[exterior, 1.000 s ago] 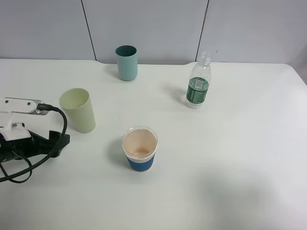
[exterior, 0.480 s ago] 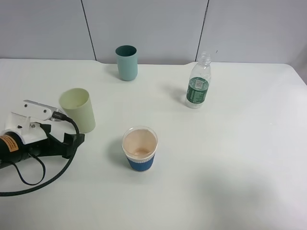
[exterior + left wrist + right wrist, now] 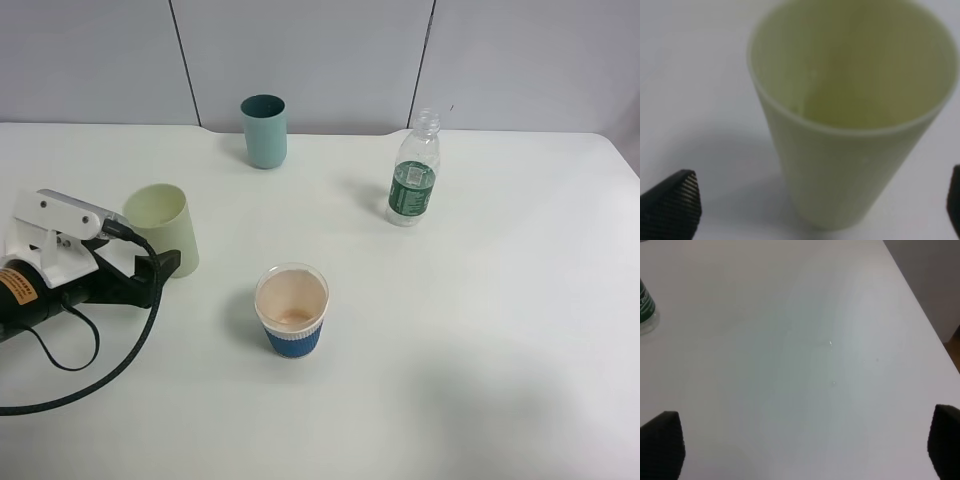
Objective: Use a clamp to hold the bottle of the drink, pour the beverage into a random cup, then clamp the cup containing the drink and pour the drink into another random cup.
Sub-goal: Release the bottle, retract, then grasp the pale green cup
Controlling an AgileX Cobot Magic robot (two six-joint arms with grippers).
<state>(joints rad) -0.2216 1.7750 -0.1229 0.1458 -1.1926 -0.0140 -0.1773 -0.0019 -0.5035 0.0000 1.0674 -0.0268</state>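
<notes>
Left claw [image 3: 809, 216] moved up to pale yellow-green plastic tumbler [image 3: 170, 232], wide open, nothing held; prob. light, slick: grip mid-wall.

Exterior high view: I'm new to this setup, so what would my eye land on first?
The open left gripper at the left, right beside the pale green tumbler. A blue-sleeved paper cup stands front centre, a teal tumbler at the back, and a capless bottle back right.
</notes>
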